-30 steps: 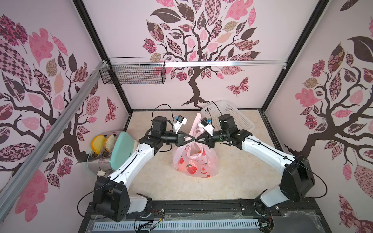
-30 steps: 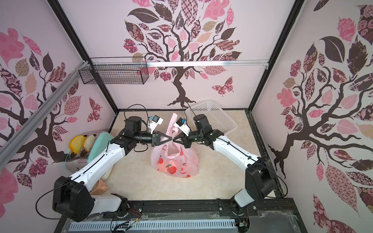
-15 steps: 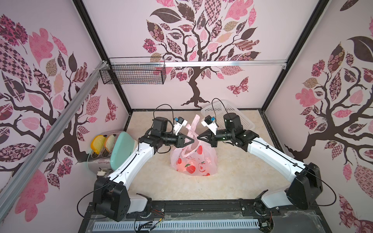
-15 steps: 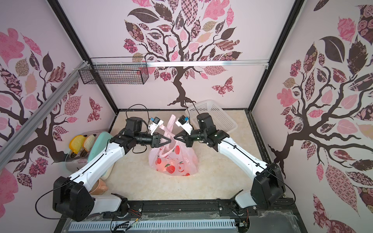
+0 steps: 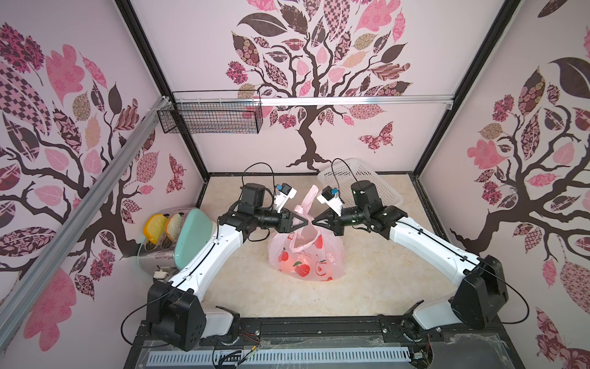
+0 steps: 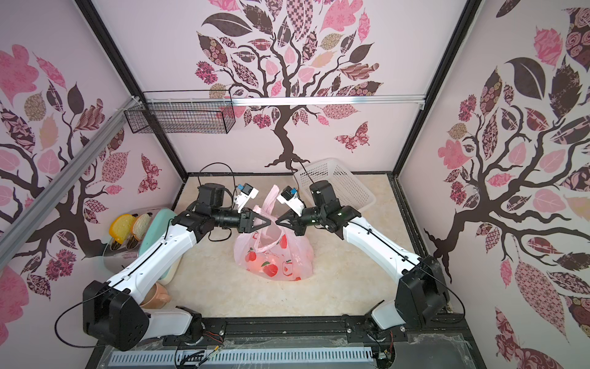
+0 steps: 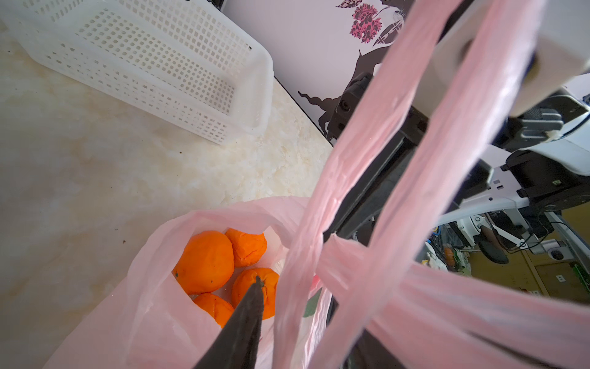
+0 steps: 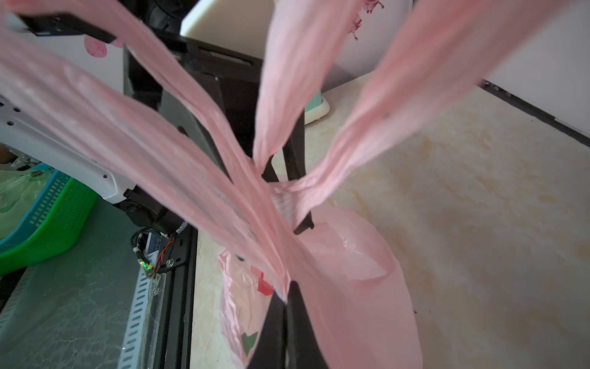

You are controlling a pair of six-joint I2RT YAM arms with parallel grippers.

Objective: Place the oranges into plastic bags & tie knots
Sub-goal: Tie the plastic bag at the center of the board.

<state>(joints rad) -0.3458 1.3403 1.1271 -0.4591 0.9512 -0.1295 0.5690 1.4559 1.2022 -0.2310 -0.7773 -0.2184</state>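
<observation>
Four oranges [image 7: 204, 262] show through the bag's mouth in your left wrist view, lying together at the bottom. Any others are hidden by the pink film. You'll find the bag [image 5: 306, 255] sitting on the table [image 5: 367, 287] in the middle, between your two arms. Both top views show it [image 6: 277, 258], with its red fruit print facing up.

Your left gripper [image 5: 308, 220] and right gripper [image 5: 314, 221] come nearly tip to tip just above the bag's neck. The handles [image 7: 354, 159] rise from the neck and cross one another there. From the wrist views they look wrapped once round each other, but you can't be sure it is a knot and not a plain overlap.

Your right gripper [image 8: 289, 287] has its jaws pressed together, pinching one of the handles at the tips. Your left gripper's fingers [image 8: 293, 159] stand apart in the right wrist view, with a handle running loosely between them. One loop stands up free above both grippers in the top views.

Behind your right arm, the basket [image 5: 360, 182] sits by the back wall, apart from the bag. The toaster [image 5: 153, 255] stands at the left wall.
</observation>
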